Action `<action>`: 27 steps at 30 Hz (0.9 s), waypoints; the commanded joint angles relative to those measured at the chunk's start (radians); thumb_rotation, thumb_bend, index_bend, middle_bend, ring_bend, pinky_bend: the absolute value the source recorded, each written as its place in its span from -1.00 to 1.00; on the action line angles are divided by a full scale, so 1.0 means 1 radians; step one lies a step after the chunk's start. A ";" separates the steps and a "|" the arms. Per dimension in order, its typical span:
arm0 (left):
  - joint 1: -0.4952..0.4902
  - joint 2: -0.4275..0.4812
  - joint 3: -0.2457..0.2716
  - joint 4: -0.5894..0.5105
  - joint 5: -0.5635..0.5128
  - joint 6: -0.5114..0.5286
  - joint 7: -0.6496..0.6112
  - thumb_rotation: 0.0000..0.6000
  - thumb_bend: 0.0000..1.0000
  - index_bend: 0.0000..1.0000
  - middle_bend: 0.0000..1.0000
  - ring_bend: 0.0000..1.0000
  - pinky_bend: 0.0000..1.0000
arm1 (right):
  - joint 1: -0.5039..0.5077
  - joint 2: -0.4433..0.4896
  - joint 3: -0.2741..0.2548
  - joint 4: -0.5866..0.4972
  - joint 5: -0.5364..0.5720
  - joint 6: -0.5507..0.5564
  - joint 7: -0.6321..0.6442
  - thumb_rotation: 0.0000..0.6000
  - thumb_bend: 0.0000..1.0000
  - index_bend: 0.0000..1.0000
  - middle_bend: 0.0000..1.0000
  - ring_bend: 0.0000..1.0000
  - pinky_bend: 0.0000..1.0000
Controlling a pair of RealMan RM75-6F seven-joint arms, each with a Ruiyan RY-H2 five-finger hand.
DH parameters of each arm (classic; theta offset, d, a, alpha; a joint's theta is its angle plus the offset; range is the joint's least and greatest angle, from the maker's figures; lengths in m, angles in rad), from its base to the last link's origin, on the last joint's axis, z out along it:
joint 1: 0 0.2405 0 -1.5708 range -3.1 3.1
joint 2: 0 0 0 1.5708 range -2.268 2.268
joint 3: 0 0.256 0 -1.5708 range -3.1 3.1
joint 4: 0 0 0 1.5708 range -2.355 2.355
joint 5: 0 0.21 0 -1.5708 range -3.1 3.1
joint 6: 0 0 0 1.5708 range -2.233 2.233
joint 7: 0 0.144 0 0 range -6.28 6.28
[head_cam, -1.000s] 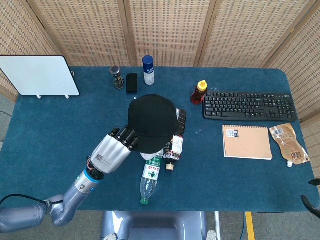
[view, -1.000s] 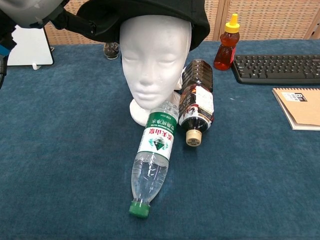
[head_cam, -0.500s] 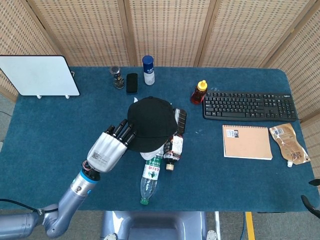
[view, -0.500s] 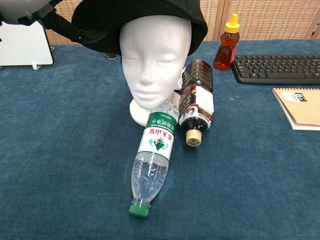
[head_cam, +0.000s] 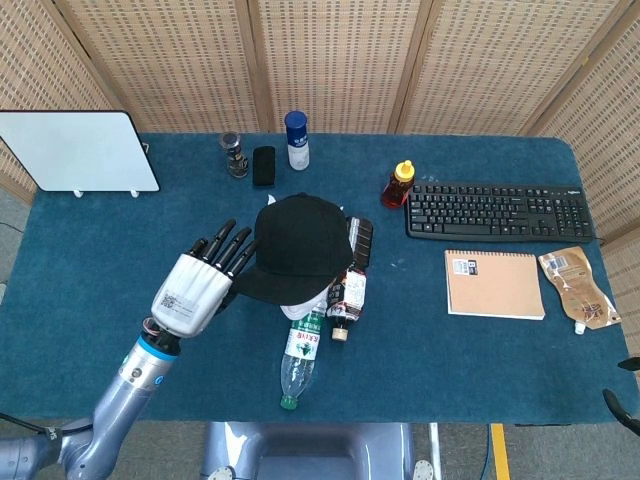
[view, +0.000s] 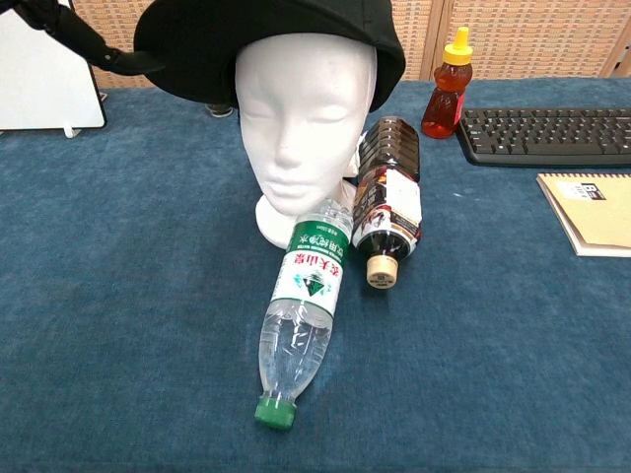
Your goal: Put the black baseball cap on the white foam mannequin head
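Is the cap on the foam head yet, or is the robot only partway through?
Nearly done. The black cap sits over the top of the white foam head, though its brim juts sideways rather than over the face. The left hand is beside the brim with fingers spread, holding nothing. Left to do: perhaps straighten the cap and pull the arm away.

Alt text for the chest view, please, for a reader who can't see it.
A black cap sits on a white foam head on a blue table; dark fingers reach its brim from the upper left. A clear bottle and a dark bottle lie in front.
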 commanded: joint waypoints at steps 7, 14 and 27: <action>0.088 0.166 0.041 -0.134 -0.051 0.006 -0.137 1.00 -0.59 -0.68 -0.64 -0.82 -0.17 | 0.011 0.001 -0.002 -0.013 -0.002 -0.019 -0.016 1.00 -0.53 -0.13 -0.06 0.03 0.15; 0.183 0.245 0.114 -0.137 0.045 0.080 -0.245 1.00 -0.59 -0.63 -0.64 -0.82 -0.17 | 0.021 0.004 -0.005 -0.022 -0.002 -0.041 -0.025 1.00 -0.53 -0.13 -0.06 0.03 0.15; 0.437 0.267 0.230 -0.010 0.056 0.301 -0.468 1.00 -0.43 0.06 -0.32 -0.49 0.02 | 0.068 0.009 -0.019 -0.058 -0.018 -0.122 -0.057 1.00 -0.53 -0.13 -0.06 0.03 0.14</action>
